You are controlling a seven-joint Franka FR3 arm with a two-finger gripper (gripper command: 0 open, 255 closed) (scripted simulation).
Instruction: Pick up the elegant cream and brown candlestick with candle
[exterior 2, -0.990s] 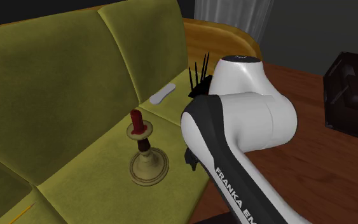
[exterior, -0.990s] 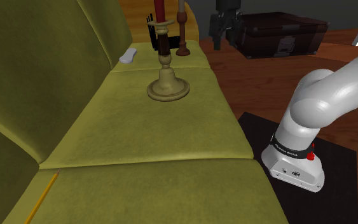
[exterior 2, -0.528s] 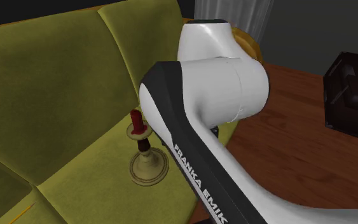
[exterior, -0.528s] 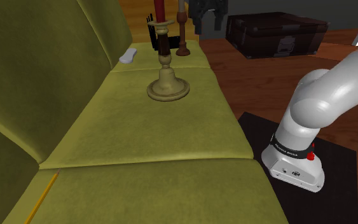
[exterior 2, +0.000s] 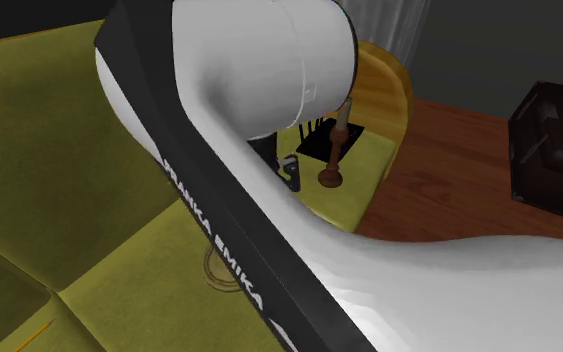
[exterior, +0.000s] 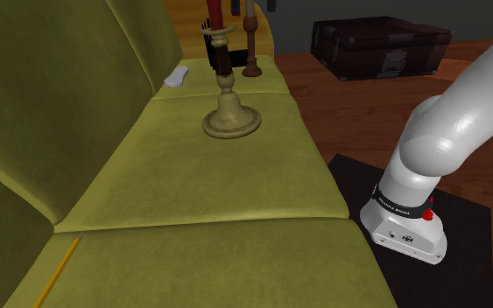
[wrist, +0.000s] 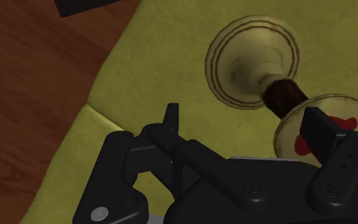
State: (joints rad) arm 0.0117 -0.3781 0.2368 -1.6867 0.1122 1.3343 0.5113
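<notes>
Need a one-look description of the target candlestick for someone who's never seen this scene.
Start at the olive-green sofa: on its seat, in the shoulder view, stands the candlestick, just before a cushion seam. It has a wide cream round base, a dark brown band on the stem and a dark red candle, unlike the slimmer brown candlestick with a pale candle beyond it.

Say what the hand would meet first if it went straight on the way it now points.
Likely the candlestick: its upper dish sits in line with one finger. The middle of the open hand points at the yellow sofa cushion beside its base. Depth is unclear.
</notes>
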